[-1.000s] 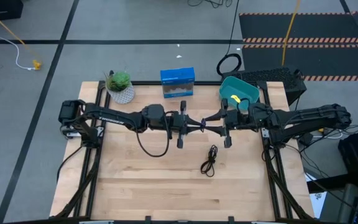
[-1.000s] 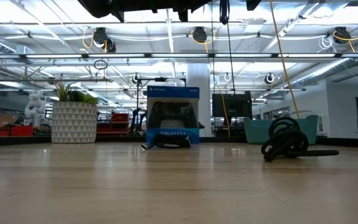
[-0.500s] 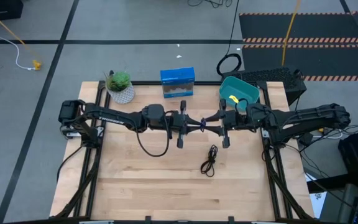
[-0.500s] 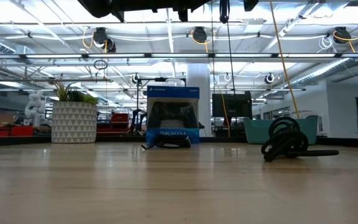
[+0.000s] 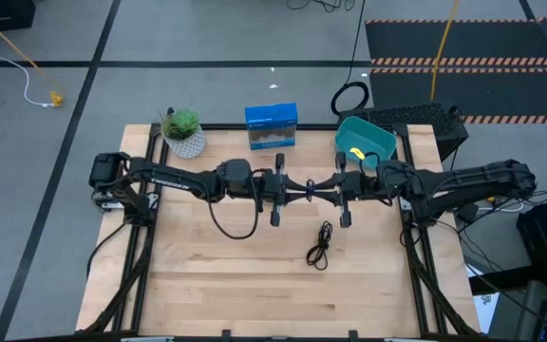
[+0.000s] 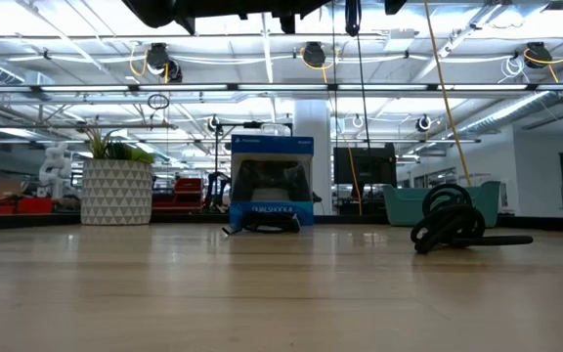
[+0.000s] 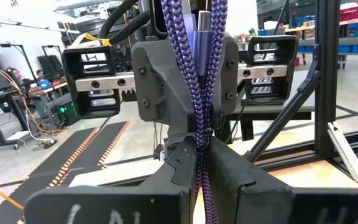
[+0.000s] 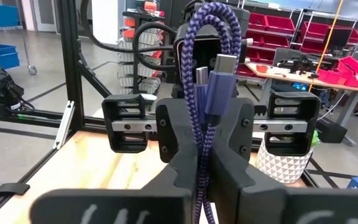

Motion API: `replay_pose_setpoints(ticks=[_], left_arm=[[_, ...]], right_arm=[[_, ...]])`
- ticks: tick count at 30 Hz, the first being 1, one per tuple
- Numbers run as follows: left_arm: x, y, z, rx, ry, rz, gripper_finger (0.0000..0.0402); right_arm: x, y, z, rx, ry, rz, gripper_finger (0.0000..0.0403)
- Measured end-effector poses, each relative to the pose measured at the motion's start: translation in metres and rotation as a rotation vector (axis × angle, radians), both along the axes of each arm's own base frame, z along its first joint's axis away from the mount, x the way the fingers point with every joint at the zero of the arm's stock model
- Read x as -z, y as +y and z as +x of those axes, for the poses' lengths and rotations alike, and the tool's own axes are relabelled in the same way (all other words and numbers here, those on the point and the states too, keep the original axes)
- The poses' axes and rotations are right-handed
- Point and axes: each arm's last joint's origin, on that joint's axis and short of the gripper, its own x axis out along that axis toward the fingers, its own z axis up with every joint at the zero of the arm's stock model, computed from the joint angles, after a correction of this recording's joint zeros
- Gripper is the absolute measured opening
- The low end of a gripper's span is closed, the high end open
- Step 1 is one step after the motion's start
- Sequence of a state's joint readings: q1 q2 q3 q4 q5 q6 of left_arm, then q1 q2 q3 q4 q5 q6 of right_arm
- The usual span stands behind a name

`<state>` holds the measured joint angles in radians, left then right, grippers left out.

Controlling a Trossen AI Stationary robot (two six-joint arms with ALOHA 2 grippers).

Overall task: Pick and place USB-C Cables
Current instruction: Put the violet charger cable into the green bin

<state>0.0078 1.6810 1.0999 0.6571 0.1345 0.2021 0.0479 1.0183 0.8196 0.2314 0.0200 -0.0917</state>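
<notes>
A blue-purple USB-C cable, bundled into several strands, hangs in the air over the middle of the table between my two grippers. My left gripper comes from the left and my right gripper from the right, fingertips facing; both are shut on the cable. The cable's looped end and plugs show in the right wrist view. A bundled black cable lies flat on the wood below them. A small black coil lies by the blue box. My left gripper pinches several strands of the blue-purple bundle between its two fingers, reaching level from the table's left. The cable is clear of the table. My right gripper pinches the same bundle's strands between its two fingers, level from the table's right, just beyond the left fingertips. The loop and plugs stick out past its fingers.
A teal bin stands at the far right. A blue box and a potted plant stand along the far edge. A big black cable loop hangs from the left arm.
My right gripper has shut on the blue-purple cable. The left gripper has kept its hold, and the cable stays up between them.
</notes>
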Motion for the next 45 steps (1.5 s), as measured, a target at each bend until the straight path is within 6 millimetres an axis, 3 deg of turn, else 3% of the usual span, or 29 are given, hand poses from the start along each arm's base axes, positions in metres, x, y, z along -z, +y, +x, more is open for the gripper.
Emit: replay_pose_setpoints(ticks=[14,22,32,45], left_arm=[[-0.005,0.000,-0.007,0.000,0.049,-0.056,0.0111],[-0.025,-0.001,-0.032,-0.004,0.164,-0.066,0.0117],[-0.048,-0.001,-0.077,-0.066,0.332,-0.130,0.0118],[-0.059,-0.025,-0.114,-0.148,0.429,-0.032,0.0117]], right_arm=[[0.000,0.000,0.000,0.001,-0.004,-0.001,0.0015],[-0.001,0.000,-0.001,0.003,-0.002,0.000,0.0015],[-0.001,0.000,-0.002,0.002,0.005,0.000,0.0015],[0.000,0.000,-0.003,0.004,0.017,-0.001,0.0015]])
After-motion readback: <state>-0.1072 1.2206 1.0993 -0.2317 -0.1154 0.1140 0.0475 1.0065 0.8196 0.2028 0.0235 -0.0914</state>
